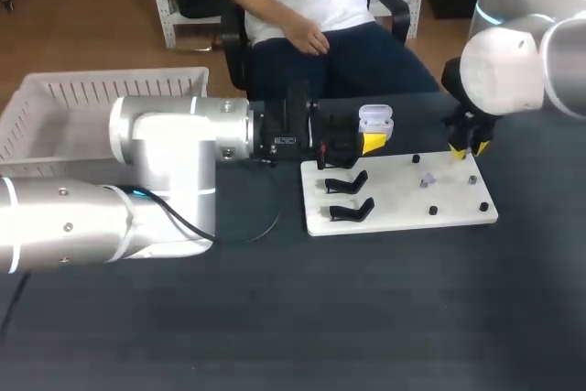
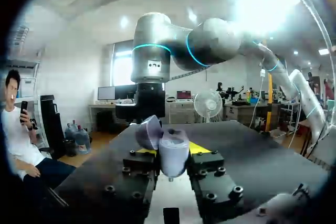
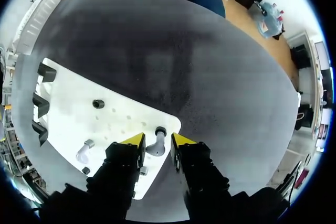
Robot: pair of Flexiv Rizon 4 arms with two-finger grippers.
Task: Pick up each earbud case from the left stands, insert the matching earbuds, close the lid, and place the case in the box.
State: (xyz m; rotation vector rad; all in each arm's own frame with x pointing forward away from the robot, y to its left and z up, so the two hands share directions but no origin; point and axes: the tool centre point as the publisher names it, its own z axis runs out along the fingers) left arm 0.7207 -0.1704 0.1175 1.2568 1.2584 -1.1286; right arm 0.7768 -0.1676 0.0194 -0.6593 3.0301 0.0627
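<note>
Your left gripper [image 1: 370, 142] is pinching the earbud case [image 2: 173, 155] from both sides, holding it upright with its lid [image 2: 149, 132] standing open, just over the far edge of the white board [image 1: 394, 200], beyond the black stands [image 1: 348, 182]. Your right gripper [image 3: 157, 140] is hanging low over the board's far right corner, its fingers spread either side of an earbud [image 3: 155, 148] without clearly touching it. The white box [image 1: 55, 103] is sitting at the table's far left.

Left end effector [image 2: 174, 150] clamped, right one [image 3: 157, 140] open
</note>
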